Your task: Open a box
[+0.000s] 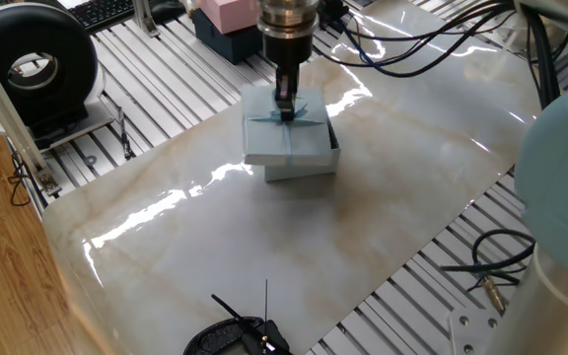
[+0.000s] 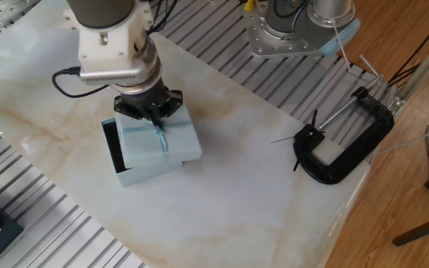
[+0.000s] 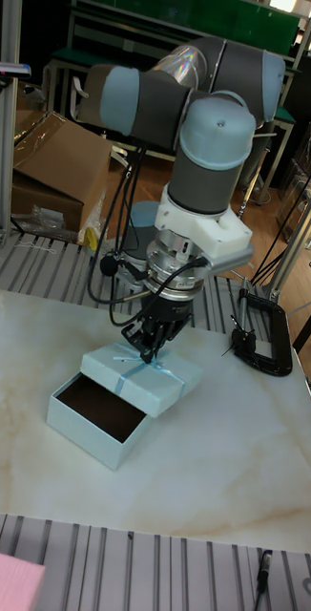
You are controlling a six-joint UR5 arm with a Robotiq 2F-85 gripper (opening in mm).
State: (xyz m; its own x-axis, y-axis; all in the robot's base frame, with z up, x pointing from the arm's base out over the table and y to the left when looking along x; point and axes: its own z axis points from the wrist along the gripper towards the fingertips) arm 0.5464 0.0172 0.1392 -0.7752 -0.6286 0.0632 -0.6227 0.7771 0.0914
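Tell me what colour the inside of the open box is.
Dark brown inside the box, clearest in the tall fixed view.

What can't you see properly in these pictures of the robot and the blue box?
- Bow on the lid: the gripper partly covers it in all views, so the fingers' grip cannot be fully made out.
- Inside of the box: the tall fixed view shows only a dark part; the lid hides the rest.
- Pink box: cut off by the top edge in one fixed view.
- Clamp: cut off by the bottom edge there.

Marble sheet bare between box and clamp. Lid, held by gripper, covers most of the box mouth. Pink box behind, well apart.
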